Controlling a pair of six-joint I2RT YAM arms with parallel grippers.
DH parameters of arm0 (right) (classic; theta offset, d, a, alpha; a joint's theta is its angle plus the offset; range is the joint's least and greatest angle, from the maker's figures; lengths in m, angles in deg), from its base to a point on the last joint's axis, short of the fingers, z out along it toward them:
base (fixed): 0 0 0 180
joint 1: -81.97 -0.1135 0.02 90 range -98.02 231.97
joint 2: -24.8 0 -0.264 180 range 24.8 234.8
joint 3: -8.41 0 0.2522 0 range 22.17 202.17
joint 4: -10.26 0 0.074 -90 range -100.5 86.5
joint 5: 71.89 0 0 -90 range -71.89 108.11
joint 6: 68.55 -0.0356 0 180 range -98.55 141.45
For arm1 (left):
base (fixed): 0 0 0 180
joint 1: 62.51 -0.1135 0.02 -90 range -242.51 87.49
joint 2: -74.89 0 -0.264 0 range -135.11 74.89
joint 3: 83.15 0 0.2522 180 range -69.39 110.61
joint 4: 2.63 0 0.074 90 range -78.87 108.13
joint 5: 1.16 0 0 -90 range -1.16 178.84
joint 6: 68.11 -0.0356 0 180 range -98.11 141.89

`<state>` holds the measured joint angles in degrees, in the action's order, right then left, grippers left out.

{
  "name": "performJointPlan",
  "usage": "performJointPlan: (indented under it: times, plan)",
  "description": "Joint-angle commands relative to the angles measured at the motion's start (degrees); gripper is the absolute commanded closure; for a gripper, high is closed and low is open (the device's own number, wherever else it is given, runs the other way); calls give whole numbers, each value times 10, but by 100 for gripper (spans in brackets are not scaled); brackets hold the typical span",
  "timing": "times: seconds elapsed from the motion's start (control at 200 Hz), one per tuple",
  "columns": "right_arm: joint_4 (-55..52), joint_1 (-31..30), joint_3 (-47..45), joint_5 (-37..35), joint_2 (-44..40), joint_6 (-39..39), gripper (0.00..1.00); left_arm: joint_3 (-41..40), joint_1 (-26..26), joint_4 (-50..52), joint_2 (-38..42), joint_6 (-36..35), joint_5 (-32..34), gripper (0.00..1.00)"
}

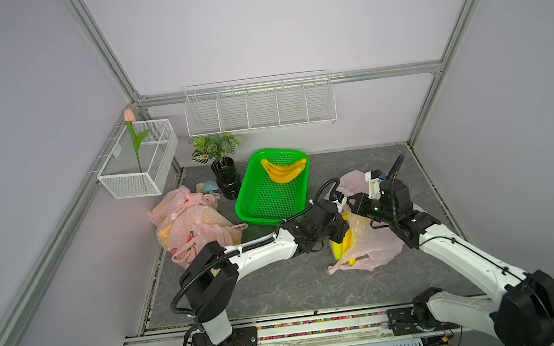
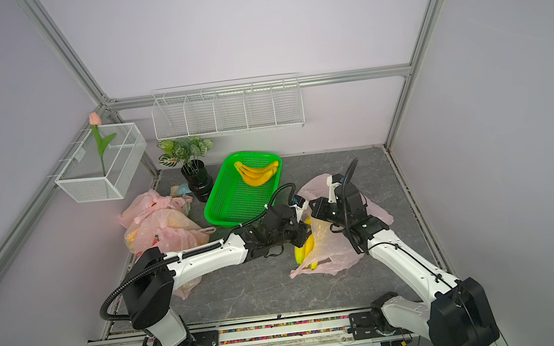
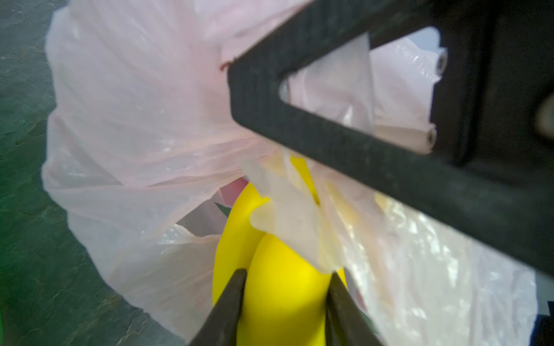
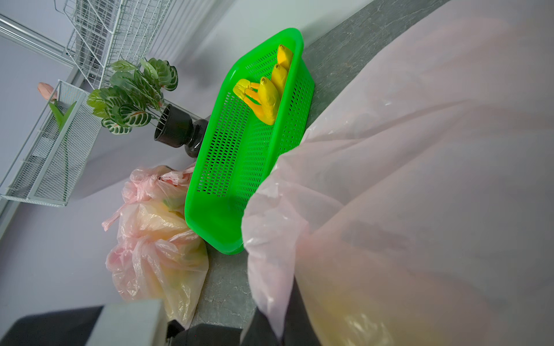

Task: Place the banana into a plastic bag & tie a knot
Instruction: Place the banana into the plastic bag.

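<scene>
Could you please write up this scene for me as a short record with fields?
Left gripper: closed on a bunch of yellow bananas, which is partly inside the bag
Right gripper: shut, pinching the edge of the pink translucent plastic bag
Green perforated plastic basket: holds a second banana bunch
Heap of filled pink bags: next to the black-potted plant
Knot: not yet tied

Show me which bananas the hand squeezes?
The bunch half in the pink bag, pinched by the left hand; the other bunch lies in the green basket.
</scene>
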<state>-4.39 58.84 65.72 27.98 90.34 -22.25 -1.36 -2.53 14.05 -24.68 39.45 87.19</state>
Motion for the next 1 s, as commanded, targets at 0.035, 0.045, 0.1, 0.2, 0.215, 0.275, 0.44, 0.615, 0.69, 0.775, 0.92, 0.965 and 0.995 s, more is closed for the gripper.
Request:
performJointPlan:
  times: [0.035,0.045,0.1,0.2,0.215,0.275,0.44,0.615,0.69,0.775,0.92,0.965,0.995]
  plan:
    - [12,-5,-15,0,-6,-3,93,44,-4,-41,-23,13,-33,92]
    - [12,-5,-16,-1,-7,-3,93,47,-3,-36,-27,12,-35,92]
    - [11,-4,-21,-10,-12,-4,93,72,-3,-12,-51,15,-45,90]
    - [10,3,-29,-23,-20,-9,93,91,-3,9,-93,26,-52,85]
    - [10,5,-30,-23,-21,-11,93,93,-4,11,-99,28,-52,84]
    - [11,11,-37,-26,-24,-18,93,95,-4,16,-116,35,-50,81]
    - [15,25,-59,-34,-35,-36,93,85,-6,23,-130,40,-37,62]
    - [5,44,-65,-34,-47,-35,93,35,-5,-2,-86,36,-31,38]
    - [-2,56,-66,-29,-48,-30,93,-2,-5,-22,-42,34,-25,33]
    - [-6,71,-68,-18,-47,-23,93,-40,-4,-34,11,30,-18,30]
    - [-10,81,-68,-6,-49,-8,93,-84,-8,-30,63,63,64,23]
    - [-8,82,-68,-3,-50,-5,93,-79,-16,-17,55,64,69,23]
    - [-7,81,-68,-1,-50,-3,93,-71,-19,-9,45,64,71,24]
